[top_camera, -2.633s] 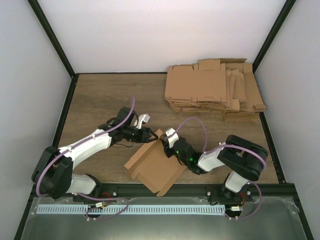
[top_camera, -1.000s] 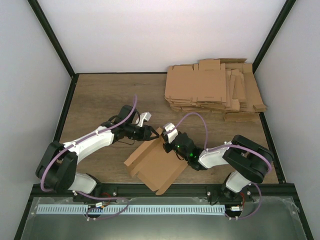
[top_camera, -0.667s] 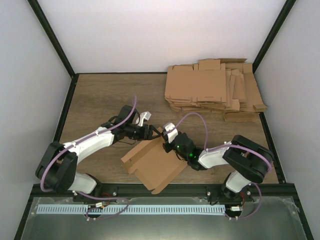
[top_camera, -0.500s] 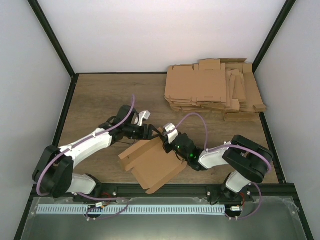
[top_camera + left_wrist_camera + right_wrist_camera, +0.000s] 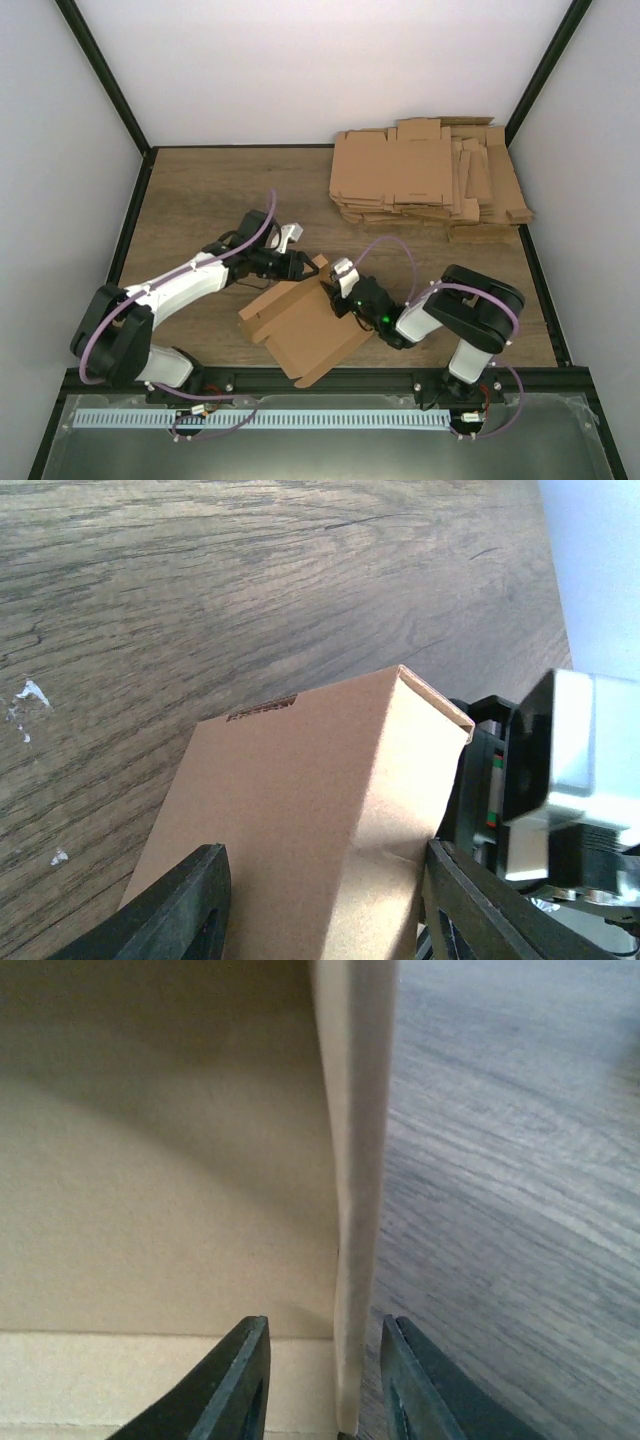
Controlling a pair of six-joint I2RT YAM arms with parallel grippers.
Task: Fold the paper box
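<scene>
1. Two end effectors work at the far side of the paper box (image 5: 305, 335), close together. The closeness is a hazard in itself, since a reach by either arm could knock the other's fingers.
2. The right end effector (image 5: 325, 1332) is open. Its jaws straddle an upright cardboard wall at the box's 2 o'clock edge, with a gap showing on one side. Nothing pins that wall, so I judge it could spring back or lean off its crease.
3. The left end effector (image 5: 322, 880) has its jaws spread at the box's 12 o'clock corner, and a brown panel fills the space between them. I cannot tell whether they press on it or only bracket it. If they close unevenly, the thin board could buckle away from the fold line.
4. The box lies toward 6 o'clock on the tabletop (image 5: 200, 190), with its nearest corner close to the front rail. A push from the far side could slide it over that edge, as nothing holds it down.
5. It is plain brown cardboard, turned diamond-wise and only partly formed. The base is broad and flat, a short slit (image 5: 262, 708) shows near one crease, and there are notched flaps at 9 o'clock.
6. The pile of flat blanks (image 5: 430, 180) sits well apart at 1 o'clock.
</scene>
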